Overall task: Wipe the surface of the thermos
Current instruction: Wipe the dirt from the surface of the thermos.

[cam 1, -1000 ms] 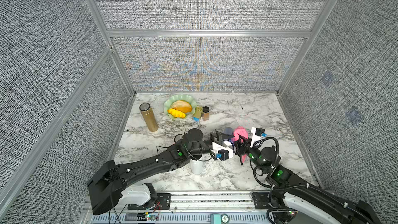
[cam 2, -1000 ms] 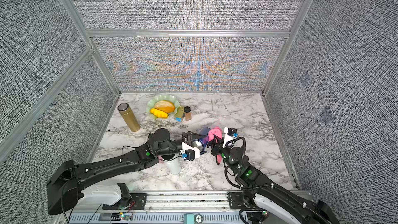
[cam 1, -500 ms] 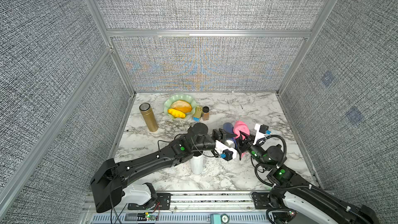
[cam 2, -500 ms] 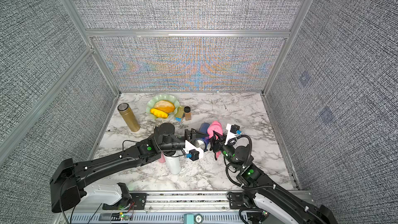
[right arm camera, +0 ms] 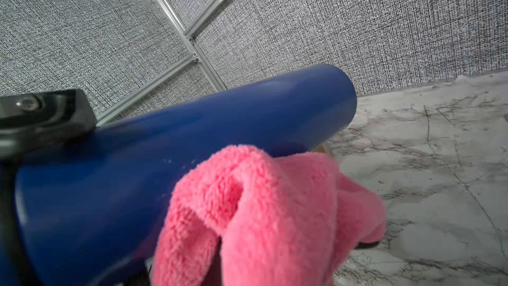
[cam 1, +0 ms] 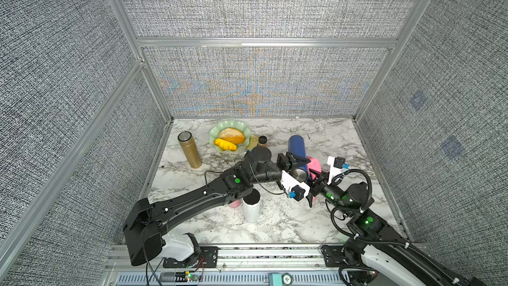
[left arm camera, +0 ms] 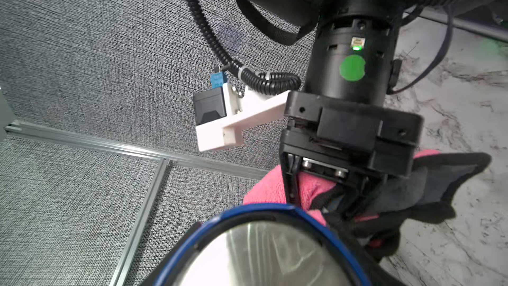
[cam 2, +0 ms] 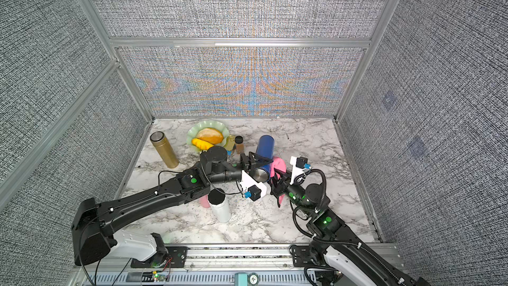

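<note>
Two grippers meet on the thermos [cam 1: 297,146] [cam 2: 264,146], which I see in both top views right of the table's middle, lifted and tilted, its shiny steel end [left arm camera: 275,254] toward the rig and its blue far end toward the back wall. My left gripper [cam 1: 298,161] [cam 2: 258,161] is clamped across the blue body near that steel end. My right gripper [cam 1: 313,176] [cam 2: 277,177] is pinched tight on a pink cloth [cam 1: 314,164] [cam 2: 277,165], and in the right wrist view the cloth [right arm camera: 261,210] lies bunched against the thermos's [right arm camera: 192,147] side, touching it. From the left wrist camera I see the cloth [left arm camera: 264,188] squeezed in the right gripper's [left arm camera: 330,196] black fingers, just beside the blue rim. Below is a white marble table [cam 1: 330,138] with grey veins, closed in by grey woven walls [cam 1: 247,78] on aluminium rails. Farther left stand a gold flask [cam 1: 190,151] upright, a green plate [cam 1: 212,138] of yellow and orange food, small jars [cam 1: 262,141] beside it, and a white bottle [cam 1: 251,207] with a black cap near the front, next to a pink cup [cam 1: 235,203] half hidden under my left arm. A plain green round sticker [left arm camera: 352,67] marks the right wrist.
</note>
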`<control>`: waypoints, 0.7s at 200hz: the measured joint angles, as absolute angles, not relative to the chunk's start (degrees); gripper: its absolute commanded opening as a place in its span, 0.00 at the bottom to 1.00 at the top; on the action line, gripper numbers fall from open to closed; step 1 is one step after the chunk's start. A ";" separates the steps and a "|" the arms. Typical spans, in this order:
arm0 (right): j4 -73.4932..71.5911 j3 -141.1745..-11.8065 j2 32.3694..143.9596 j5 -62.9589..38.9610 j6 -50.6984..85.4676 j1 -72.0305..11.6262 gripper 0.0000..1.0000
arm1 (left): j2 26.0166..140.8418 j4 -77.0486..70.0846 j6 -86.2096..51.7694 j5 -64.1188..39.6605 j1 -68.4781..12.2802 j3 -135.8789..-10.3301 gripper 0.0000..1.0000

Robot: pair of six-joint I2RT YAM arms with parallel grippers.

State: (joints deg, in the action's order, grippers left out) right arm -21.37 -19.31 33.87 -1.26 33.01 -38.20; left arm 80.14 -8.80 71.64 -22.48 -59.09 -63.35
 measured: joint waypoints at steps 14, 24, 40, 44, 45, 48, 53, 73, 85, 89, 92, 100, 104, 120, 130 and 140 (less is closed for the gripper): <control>-22.13 -16.69 34.15 -0.54 33.04 -37.95 0.00 | 80.34 -5.43 72.10 -23.18 -59.13 -63.37 0.00; -22.85 -14.81 34.50 0.32 33.08 -37.26 0.00 | 80.34 -3.05 72.69 -24.23 -59.24 -63.29 0.00; -22.76 -12.69 34.92 2.07 33.47 -35.70 0.00 | 80.34 -0.21 73.69 -25.67 -59.44 -63.29 0.00; -22.72 -12.62 34.98 2.35 33.67 -35.29 0.00 | 80.27 0.30 73.89 -25.91 -59.46 -63.29 0.00; -22.72 -12.62 34.98 2.35 33.69 -35.22 0.00 | 80.27 0.36 73.93 -25.96 -59.46 -63.29 0.00; -22.72 -12.62 34.96 2.46 33.78 -34.94 0.00 | 80.23 0.78 74.08 -26.09 -59.46 -63.29 0.00; -22.85 -12.80 34.81 2.50 33.76 -34.41 0.00 | 80.12 1.39 74.24 -26.26 -59.46 -63.31 0.00; -22.57 -14.92 33.19 1.41 33.71 -34.04 0.00 | 79.85 2.63 75.02 -26.57 -59.42 -63.31 0.00; -22.63 -16.97 31.66 -0.58 33.71 -34.15 0.00 | 79.59 3.18 75.46 -26.70 -59.40 -63.29 0.00; -22.63 -17.63 31.20 -1.23 33.74 -34.20 0.00 | 79.50 3.31 75.72 -26.76 -59.40 -63.29 0.00; -22.63 -18.11 30.96 -1.83 33.71 -34.28 0.00 | 79.48 3.38 75.88 -26.79 -59.40 -63.31 0.00; -22.57 -19.44 30.28 -3.40 33.71 -34.76 0.00 | 79.46 3.64 76.25 -26.94 -59.40 -63.35 0.00; -22.65 -20.01 30.04 -4.19 33.71 -35.09 0.00 | 79.46 3.97 76.36 -26.98 -59.40 -63.44 0.00; -24.34 -20.47 30.24 -6.55 33.71 -36.42 0.00 | 79.50 5.02 76.62 -27.16 -59.40 -63.61 0.00; -25.82 -19.31 31.40 -6.98 33.93 -36.71 0.00 | 79.53 5.41 76.77 -27.09 -59.42 -63.72 0.00; -27.88 -17.52 33.32 -6.66 34.26 -36.75 0.00 | 79.72 6.59 76.90 -27.00 -59.42 -64.01 0.00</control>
